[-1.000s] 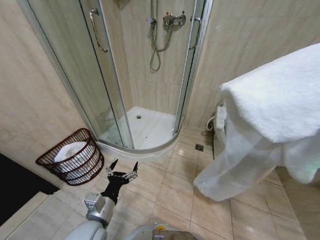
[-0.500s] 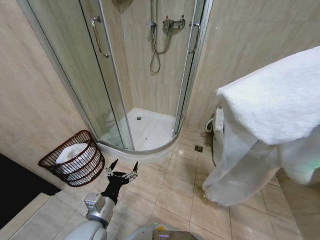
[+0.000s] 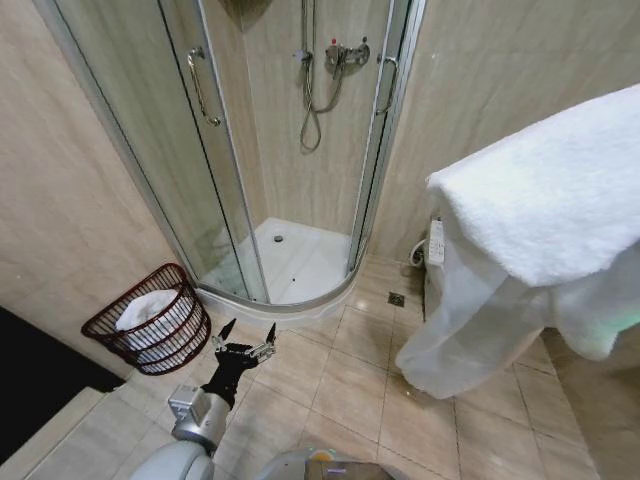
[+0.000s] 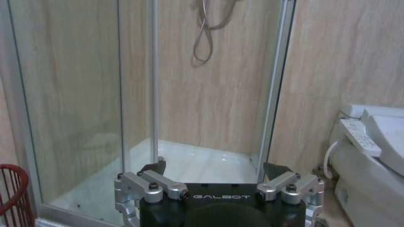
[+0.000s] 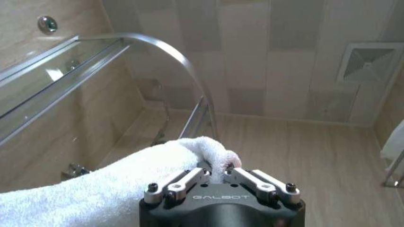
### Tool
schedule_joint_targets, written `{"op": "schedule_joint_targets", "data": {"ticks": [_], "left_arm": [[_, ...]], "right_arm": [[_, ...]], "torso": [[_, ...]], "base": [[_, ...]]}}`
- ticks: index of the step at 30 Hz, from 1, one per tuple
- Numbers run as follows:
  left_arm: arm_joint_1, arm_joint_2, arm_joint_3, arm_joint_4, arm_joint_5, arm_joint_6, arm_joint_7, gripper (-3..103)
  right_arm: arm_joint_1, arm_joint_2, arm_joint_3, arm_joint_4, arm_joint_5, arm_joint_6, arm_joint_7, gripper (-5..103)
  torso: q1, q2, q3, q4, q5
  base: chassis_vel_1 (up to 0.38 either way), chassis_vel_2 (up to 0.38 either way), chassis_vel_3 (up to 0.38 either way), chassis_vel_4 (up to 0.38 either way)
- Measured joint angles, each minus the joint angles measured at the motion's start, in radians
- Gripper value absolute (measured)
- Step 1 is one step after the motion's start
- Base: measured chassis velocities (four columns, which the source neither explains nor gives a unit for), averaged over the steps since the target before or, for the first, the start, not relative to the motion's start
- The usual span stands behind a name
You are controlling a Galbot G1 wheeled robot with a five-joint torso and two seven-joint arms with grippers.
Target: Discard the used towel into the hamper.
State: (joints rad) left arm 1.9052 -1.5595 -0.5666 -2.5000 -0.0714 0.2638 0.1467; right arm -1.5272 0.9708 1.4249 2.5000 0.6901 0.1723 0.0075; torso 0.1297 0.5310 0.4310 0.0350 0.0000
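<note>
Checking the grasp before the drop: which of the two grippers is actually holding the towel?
The right gripper, raised high, pinches the white towel; the left gripper hangs open near the floor.

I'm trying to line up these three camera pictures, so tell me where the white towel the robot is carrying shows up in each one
Head view: the towel hangs large on the robot's right, draping down in front of the toilet.
Left wrist view: no towel in this picture; the open left gripper faces the shower enclosure.
Right wrist view: the towel is pinched in the right gripper and trails away from it.
Shared landmark: the shower enclosure's glass and chrome frame.
</note>
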Motion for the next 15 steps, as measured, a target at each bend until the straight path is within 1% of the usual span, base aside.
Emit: {"op": "schedule_joint_targets", "data": {"ticks": [1, 7, 13, 15], "left_arm": [[0.0, 0.0, 0.0, 0.0, 0.0, 0.0, 0.0, 100], [0.0, 0.0, 0.0, 0.0, 0.0, 0.0, 0.0, 100], [0.0, 0.0, 0.0, 0.0, 0.0, 0.0, 0.0, 100], [0.0, 0.0, 0.0, 0.0, 0.0, 0.0, 0.0, 100]], "right_arm": [[0.0, 0.0, 0.0, 0.0, 0.0, 0.0, 0.0, 7], [0.013, -0.027, 0.017, 0.0, 0.018, -0.013, 0.007, 7], [0.006, -0.026, 0.026, 0.0, 0.021, -0.014, 0.007, 7], [0.005, -0.026, 0.028, 0.0, 0.022, -0.014, 0.007, 7]], "torso": [[0.0, 0.0, 0.0, 0.0, 0.0], [0.013, 0.03, 0.018, 0.0001, -0.0001], [0.022, 0.051, 0.029, -0.0001, 0.0], [0.027, 0.064, 0.037, 0.0, 0.0]], "base": [[0.0, 0.0, 0.0, 0.0], [0.0, 0.0, 0.0, 0.0], [0.0, 0.0, 0.0, 0.0], [0.0, 0.0, 0.0, 0.0]]}}
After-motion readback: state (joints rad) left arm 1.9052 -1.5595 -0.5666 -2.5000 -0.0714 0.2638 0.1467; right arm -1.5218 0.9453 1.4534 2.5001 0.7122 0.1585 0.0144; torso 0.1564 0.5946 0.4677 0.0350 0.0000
